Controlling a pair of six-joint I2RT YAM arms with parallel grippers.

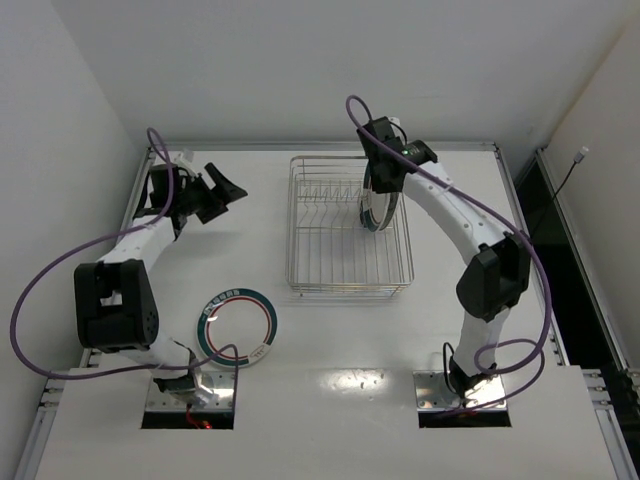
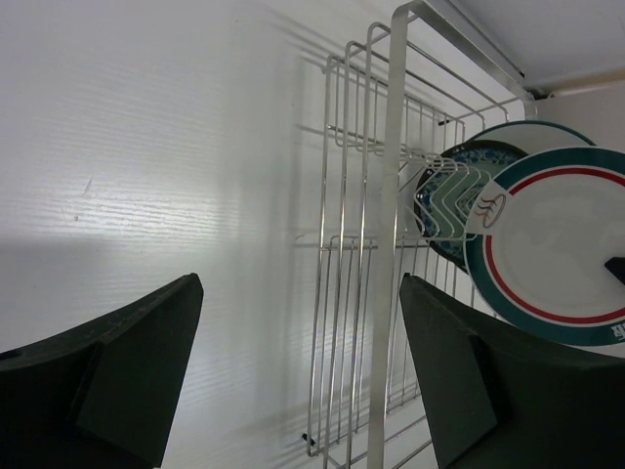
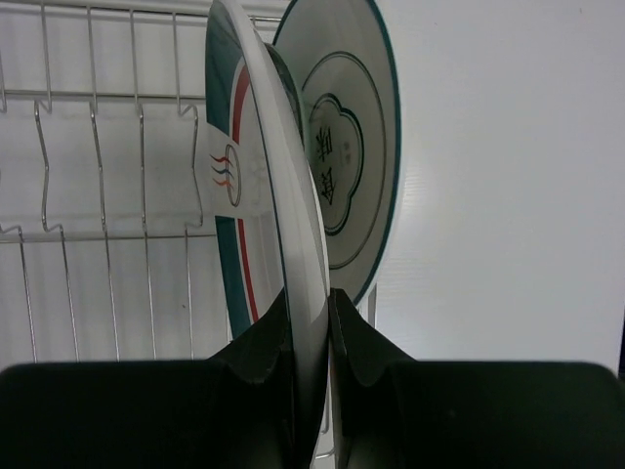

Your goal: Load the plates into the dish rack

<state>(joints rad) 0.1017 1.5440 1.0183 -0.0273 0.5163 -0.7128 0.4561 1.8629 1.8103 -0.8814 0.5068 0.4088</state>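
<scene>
Right gripper (image 3: 311, 313): fingers pressed onto the rim of the held plate (image 3: 293, 195), one pad per face, no gap showing. The plate is white with teal and red rim rings. It stands on edge, near vertical, with its plane running straight out from the gripper, so the wrist cam sees it almost edge-on. The ringed face points to the gripper's left.

In the top view the same plate (image 1: 378, 205) hangs directly under the right gripper (image 1: 385, 165), inside the dish rack (image 1: 350, 270) at its far right part. Its faces point roughly left and right across the rack. The rack's long axis runs near to far. I can't tell whether the lower rim is seated between the tines, as it's hidden.

Just to the right of the held plate is the second plate (image 3: 356, 147), also on edge, with a teal rim and its front side, which has printed characters, toward the camera. The two are close, and contact is unclear.

Left gripper (image 2: 300, 283): fingers spread wide, holding nothing and touching nothing. It hovers beside the rack (image 2: 391, 195), whose side frame is straight ahead of it. Through the wires the teal patterned plate (image 2: 439, 210) stands upright beside the ringed ones.

The flat plate (image 1: 262, 318), with a teal ring, lies face up on the table (image 1: 330, 340), well to the near side of the left gripper (image 1: 225, 190) and near that arm's base.
</scene>
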